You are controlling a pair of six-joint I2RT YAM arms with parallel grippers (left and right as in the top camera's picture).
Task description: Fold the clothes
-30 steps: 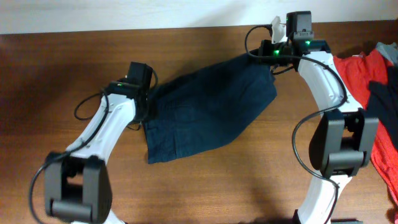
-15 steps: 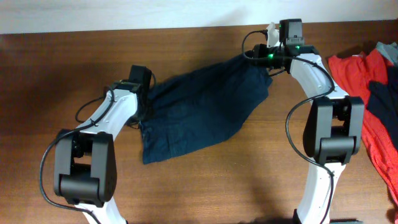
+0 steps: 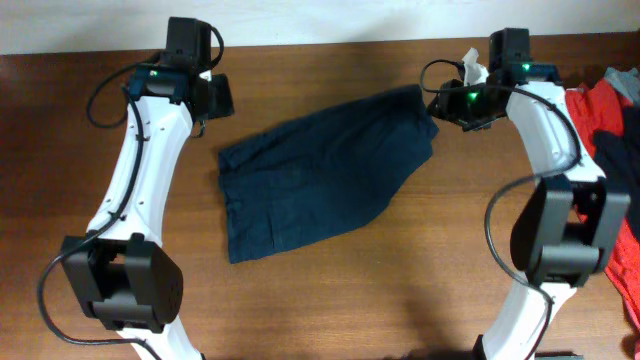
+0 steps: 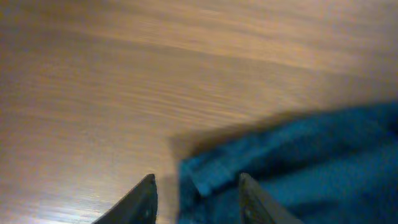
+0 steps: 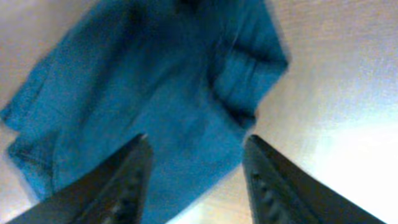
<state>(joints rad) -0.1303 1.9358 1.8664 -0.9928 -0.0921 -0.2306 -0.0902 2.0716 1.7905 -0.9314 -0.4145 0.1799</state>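
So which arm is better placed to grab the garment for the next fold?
Right, probably. The right gripper is open beside a corner of the garment; the left gripper, also open, sits further from it.

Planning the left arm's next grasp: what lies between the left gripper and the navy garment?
Only bare table wood separates the left gripper from the navy garment, seen overhead; the left wrist view shows nothing else near the garment's corner.

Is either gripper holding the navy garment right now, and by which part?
Nothing is held. The left gripper and the right gripper are both open, with no cloth between their fingers; the garment lies loose on the table.
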